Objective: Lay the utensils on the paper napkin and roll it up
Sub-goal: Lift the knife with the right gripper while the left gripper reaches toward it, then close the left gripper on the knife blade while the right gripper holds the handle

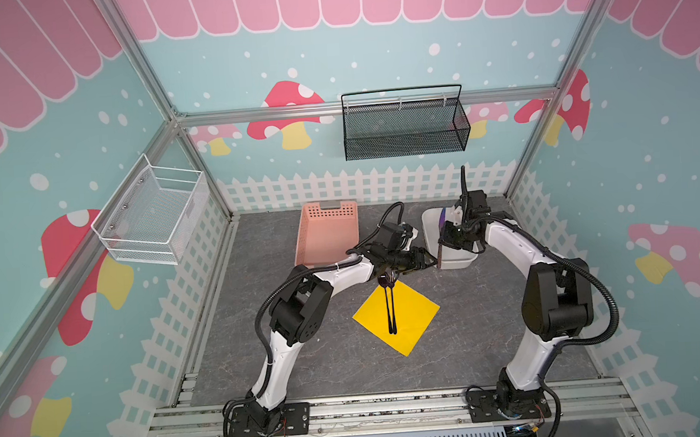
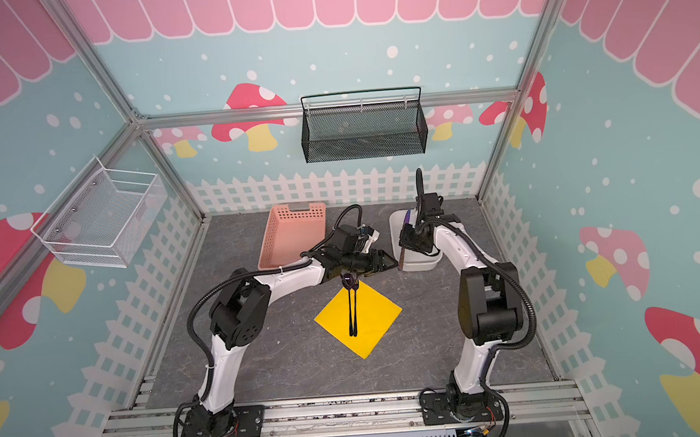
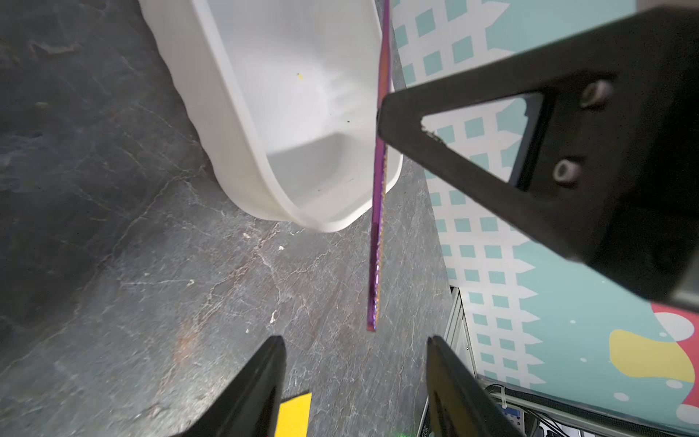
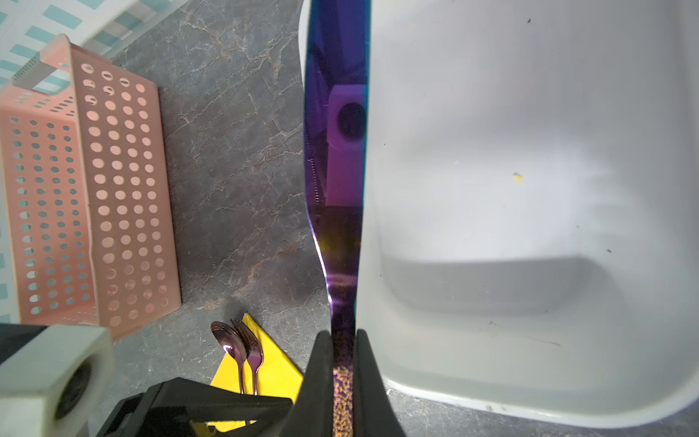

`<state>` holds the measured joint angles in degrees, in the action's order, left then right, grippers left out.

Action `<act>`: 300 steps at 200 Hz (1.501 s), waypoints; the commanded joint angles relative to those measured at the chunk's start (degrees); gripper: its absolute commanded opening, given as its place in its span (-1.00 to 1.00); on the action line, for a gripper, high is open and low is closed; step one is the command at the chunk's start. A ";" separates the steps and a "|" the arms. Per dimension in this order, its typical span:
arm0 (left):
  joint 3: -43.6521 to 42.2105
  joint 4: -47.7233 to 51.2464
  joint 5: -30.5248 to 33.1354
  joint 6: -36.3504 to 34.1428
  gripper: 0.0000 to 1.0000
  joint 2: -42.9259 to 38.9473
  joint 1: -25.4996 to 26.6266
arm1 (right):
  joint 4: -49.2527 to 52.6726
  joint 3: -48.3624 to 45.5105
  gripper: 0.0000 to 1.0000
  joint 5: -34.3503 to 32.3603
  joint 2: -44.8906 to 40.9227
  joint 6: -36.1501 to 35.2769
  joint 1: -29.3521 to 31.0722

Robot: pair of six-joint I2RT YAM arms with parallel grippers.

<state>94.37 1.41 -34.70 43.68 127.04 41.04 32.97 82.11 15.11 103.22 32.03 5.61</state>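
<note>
The yellow paper napkin (image 1: 408, 320) (image 2: 371, 322) lies as a diamond on the grey table. A dark purple spoon (image 1: 384, 282) (image 4: 227, 342) and fork (image 1: 392, 304) (image 4: 251, 346) lie side by side on it, heads past its far corner. My right gripper (image 1: 441, 243) (image 4: 342, 335) is shut on the handle of the knife (image 4: 336, 151) (image 3: 378, 227), holding it beside the white tub, violet blade pointing away. My left gripper (image 1: 430, 260) (image 3: 355, 340) is open, its fingertips just short of the knife's free handle end, nothing between them.
A white tub (image 1: 459, 262) (image 4: 529, 401) sits at the back right, right next to the held knife. A pink perforated basket (image 1: 326, 233) (image 4: 94, 189) stands at the back centre. A white wire basket (image 1: 152, 215) and a black mesh basket (image 1: 405, 124) hang on the walls.
</note>
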 commanded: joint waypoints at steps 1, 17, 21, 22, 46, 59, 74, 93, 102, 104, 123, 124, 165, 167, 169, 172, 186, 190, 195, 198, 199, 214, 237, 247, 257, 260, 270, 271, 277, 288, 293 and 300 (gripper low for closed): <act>3.79 1.65 0.24 -0.65 0.20 1.46 1.10 | -1.19 -0.90 -0.87 2.24 -2.53 0.75 -0.27; 4.94 1.73 -0.25 -0.35 0.16 2.61 1.33 | -1.38 -1.31 -0.87 2.93 -2.84 1.01 -0.25; 5.14 1.79 -0.40 -0.29 0.15 2.80 1.42 | -1.41 -1.40 -0.87 3.12 -2.85 1.05 -0.22; 5.22 1.77 -0.43 -0.27 0.15 2.87 1.42 | -1.41 -1.41 -0.87 3.14 -2.85 1.08 -0.23; 6.06 2.20 -0.01 -0.31 0.08 3.71 1.85 | -1.51 -1.76 -0.87 4.10 -3.10 1.36 -0.24; 6.52 3.75 1.19 -0.81 0.06 3.98 1.94 | -1.51 -1.81 -0.87 4.13 -3.24 1.37 -0.21; 7.19 5.21 2.06 -1.49 0.02 4.18 2.13 | -1.51 -1.88 -0.87 4.29 -3.40 1.41 -0.22; 7.47 5.36 1.87 -1.54 -0.06 4.52 2.16 | -1.51 -1.95 -0.87 4.40 -3.70 1.54 -0.21; 7.67 5.36 1.74 -1.47 -0.12 4.69 2.21 | -1.51 -1.96 -0.87 4.44 -3.76 1.47 -0.24; 7.67 5.29 1.67 -1.49 -0.12 4.70 2.21 | -1.51 -1.97 -0.87 4.41 -3.80 1.48 -0.20; 8.24 5.18 1.37 -1.26 -0.22 5.13 2.29 | -1.51 -2.06 -0.87 4.64 -3.90 1.49 -0.17; 8.26 5.18 1.38 -1.25 -0.23 5.14 2.29 | -1.51 -2.09 -0.87 4.65 -3.90 1.52 -0.17; 9.43 5.21 1.04 -1.01 -0.48 5.93 2.29 | -1.51 -2.00 -0.87 5.01 -3.88 1.38 -0.22; 9.47 5.19 1.04 -1.04 -0.49 5.98 2.29 | -1.51 -1.96 -0.87 5.01 -3.85 1.39 -0.17; 9.44 5.18 1.04 -1.05 -0.50 6.01 2.29 | -1.51 -2.02 -0.87 5.01 -3.87 1.40 -0.16; 9.49 5.18 1.01 -0.99 -0.51 6.02 2.29 | -1.51 -1.99 -0.87 5.08 -3.90 1.45 -0.20; 9.49 5.45 1.28 -1.14 -0.57 5.97 2.29 | -1.51 -2.02 -0.86 5.10 -4.03 1.45 -0.21; 9.47 5.59 1.38 -1.24 -0.59 5.94 2.29 | -1.51 -1.96 -0.87 5.10 -4.08 1.41 -0.18; 9.44 5.71 1.45 -1.33 -0.62 5.94 2.29 | -1.51 -2.01 -0.87 5.12 -4.14 1.43 -0.24; 9.38 5.82 1.47 -1.33 -0.63 5.94 2.29 | -1.41 -1.96 -0.87 5.10 -4.14 1.45 -0.19; 9.40 5.81 1.52 -1.32 -0.64 5.94 2.29 | -1.46 -1.95 -0.87 5.15 -4.15 1.45 -0.22; 9.36 6.05 1.74 -1.55 -0.72 5.84 2.30 | -1.42 -2.06 -0.87 5.26 -4.27 1.40 -0.23; 9.32 6.36 1.83 -2.10 -0.91 5.29 2.29 | -1.25 -2.19 -0.86 5.45 -4.82 1.37 -0.22; 9.00 6.58 2.28 -2.56 -0.94 4.64 2.29 | -0.98 -2.17 -0.79 5.32 -5.29 1.24 -0.16; 8.32 6.63 3.10 -3.17 -0.97 3.58 2.29 | -0.89 -2.17 -0.73 5.26 -6.10 1.04 -0.20; 8.06 6.67 3.40 -3.39 -0.98 3.26 2.29 | -0.83 -2.14 -0.71 5.27 -6.41 0.90 -0.16; 7.21 6.68 4.24 -4.11 -1.00 2.03 2.21 | -0.67 -2.07 -0.64 5.47 -7.51 0.46 -0.22; 7.13 6.68 4.31 -4.21 -0.99 1.87 2.21 | -0.65 -2.01 -0.63 5.46 -7.64 0.39 -0.23; 6.56 6.68 4.79 -4.60 -1.00 1.06 2.12 | -0.42 -1.90 -0.57 5.54 -8.39 0.09 -0.23; 5.36 6.63 6.00 -5.58 -1.00 -0.77 2.02 | -0.11 -1.86 -0.46 5.10 -10.30 -0.33 -0.24; 4.73 6.55 6.53 -6.06 -1.00 -1.61 1.95 | 0.03 -1.88 -0.44 4.94 -11.02 -0.52 -0.27; 3.75 6.31 7.27 -6.83 -1.00 -3.03 1.94 | 0.24 -1.89 -0.43 4.99 -12.31 -0.80 -0.26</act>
<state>100.38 8.12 -30.81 40.23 130.39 42.63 32.16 80.60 20.21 95.74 32.62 5.63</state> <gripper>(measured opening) 0.056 0.275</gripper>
